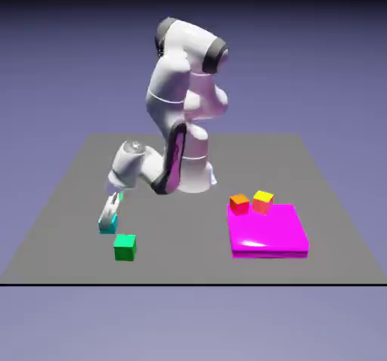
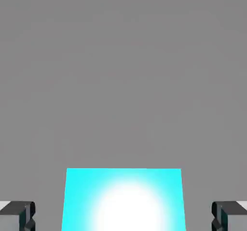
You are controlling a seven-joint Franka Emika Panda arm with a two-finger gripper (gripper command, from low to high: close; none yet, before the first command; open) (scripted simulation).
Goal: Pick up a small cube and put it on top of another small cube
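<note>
The cyan cube (image 2: 123,201) sits on the counter (image 1: 174,254), between the wide-apart fingers (image 2: 123,216), a gap at each side. An off-centre closing could shove or twist it; swinging low afterwards might clip the green cube (image 1: 125,248) nearby. Beyond, the arm (image 1: 168,87) folds sharply, hand reaching down.

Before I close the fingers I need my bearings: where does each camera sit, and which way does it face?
Exterior view: across the table, raised, facing the robot; most of the arm and the hand show.
Hand view: on the hand, looking along the gripper; only its two fingertips show.
Shared: cyan cube, gripper fingers, tabletop.
</note>
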